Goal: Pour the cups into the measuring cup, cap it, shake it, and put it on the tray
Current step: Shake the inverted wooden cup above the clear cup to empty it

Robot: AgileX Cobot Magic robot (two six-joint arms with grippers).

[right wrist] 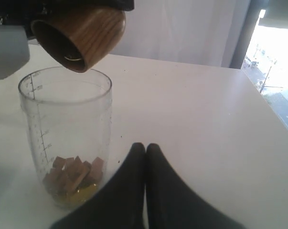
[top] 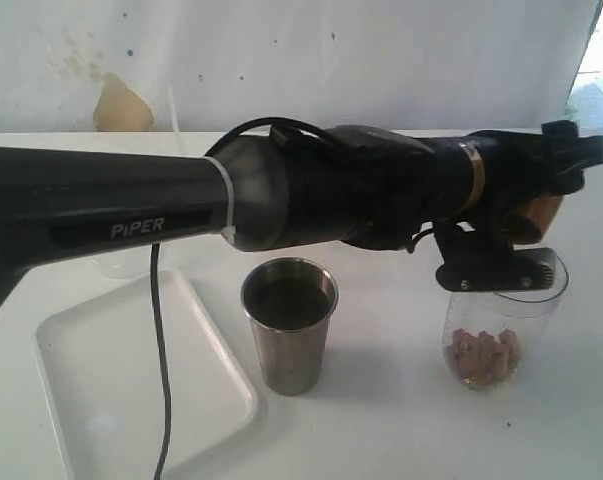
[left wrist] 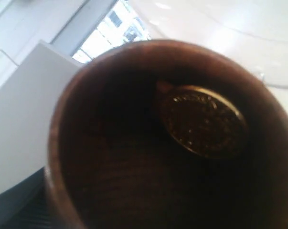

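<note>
Wooden cup (top: pixel 538 215) sits clamped in the left gripper (top: pixel 521 235), jaws wide around it, tilted mouth-down over the measuring cup (top: pixel 501 330), which holds brown chunks (right wrist: pixel 74 171). A gold disc (left wrist: pixel 203 121) lies inside the wooden cup. Right gripper (right wrist: pixel 145 148) is closed, empty, nearby. Steel tumbler (top: pixel 289 325) stands at the measuring cup's 9 o'clock, white tray (top: pixel 101 400) beyond

Grained wooden cup (right wrist: pixel 81 36), brushed-steel tumbler (top: pixel 289 345)
</note>
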